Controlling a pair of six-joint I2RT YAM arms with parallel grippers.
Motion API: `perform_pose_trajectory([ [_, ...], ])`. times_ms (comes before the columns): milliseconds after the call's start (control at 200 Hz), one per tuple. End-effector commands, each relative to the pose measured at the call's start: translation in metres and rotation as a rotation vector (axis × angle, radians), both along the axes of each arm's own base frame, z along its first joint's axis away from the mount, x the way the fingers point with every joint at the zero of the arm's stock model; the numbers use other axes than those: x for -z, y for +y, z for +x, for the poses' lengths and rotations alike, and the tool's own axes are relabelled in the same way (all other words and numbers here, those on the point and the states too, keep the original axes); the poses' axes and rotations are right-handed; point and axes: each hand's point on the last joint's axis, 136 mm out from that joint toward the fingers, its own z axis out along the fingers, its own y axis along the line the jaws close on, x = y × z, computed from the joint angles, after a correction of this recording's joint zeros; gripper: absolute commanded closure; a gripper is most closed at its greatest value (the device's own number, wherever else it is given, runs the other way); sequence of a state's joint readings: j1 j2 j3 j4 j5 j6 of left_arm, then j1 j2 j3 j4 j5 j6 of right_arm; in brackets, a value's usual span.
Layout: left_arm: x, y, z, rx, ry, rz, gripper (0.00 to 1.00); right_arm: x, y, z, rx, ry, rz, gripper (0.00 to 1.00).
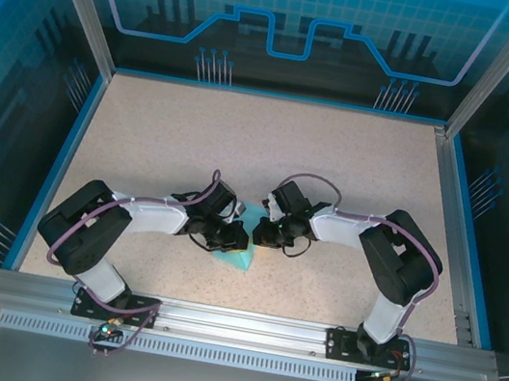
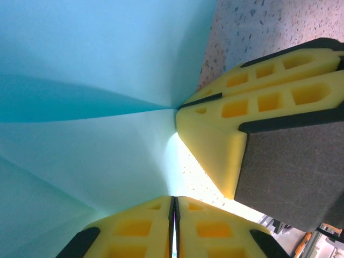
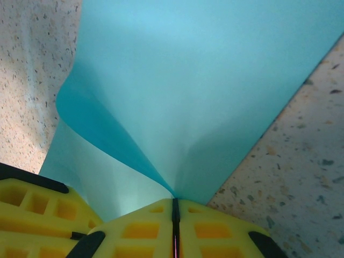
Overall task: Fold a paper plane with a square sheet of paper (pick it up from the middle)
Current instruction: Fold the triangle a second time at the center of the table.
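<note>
So far, the square sheet of paper (image 1: 235, 259) was pinched tight by the left gripper (image 2: 173, 207) and right gripper (image 3: 173, 208), just nearward of the table's (image 1: 356, 168) middle. It was bowed and seemingly uncreased, so every fold was left undone.

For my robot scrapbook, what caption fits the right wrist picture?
Right gripper, jaws shut on the curling cyan sheet of paper, speckled table behind.

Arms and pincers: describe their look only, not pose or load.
The left arm and right arm have black joints, white link shells and looping purple cables. The left pincer and right pincer have yellow fingers with rectangular cut-outs, black trim and dark grey pads.
</note>
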State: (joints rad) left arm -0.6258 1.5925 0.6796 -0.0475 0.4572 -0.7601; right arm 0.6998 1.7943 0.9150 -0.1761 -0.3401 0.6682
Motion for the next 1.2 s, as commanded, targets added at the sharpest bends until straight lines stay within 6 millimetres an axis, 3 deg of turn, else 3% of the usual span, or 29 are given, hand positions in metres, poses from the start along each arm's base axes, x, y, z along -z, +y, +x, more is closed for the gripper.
perform_pose_trajectory([
  [0,0.004,0.001,0.000,0.002,0.010,0.031,0.88,0.012,-0.004,-0.001,-0.005,0.019,-0.043,0.91],
  [1195,0.016,0.007,-0.005,0.000,0.040,0.070,0.89,0.014,-0.004,0.001,-0.004,0.025,-0.053,0.90],
])
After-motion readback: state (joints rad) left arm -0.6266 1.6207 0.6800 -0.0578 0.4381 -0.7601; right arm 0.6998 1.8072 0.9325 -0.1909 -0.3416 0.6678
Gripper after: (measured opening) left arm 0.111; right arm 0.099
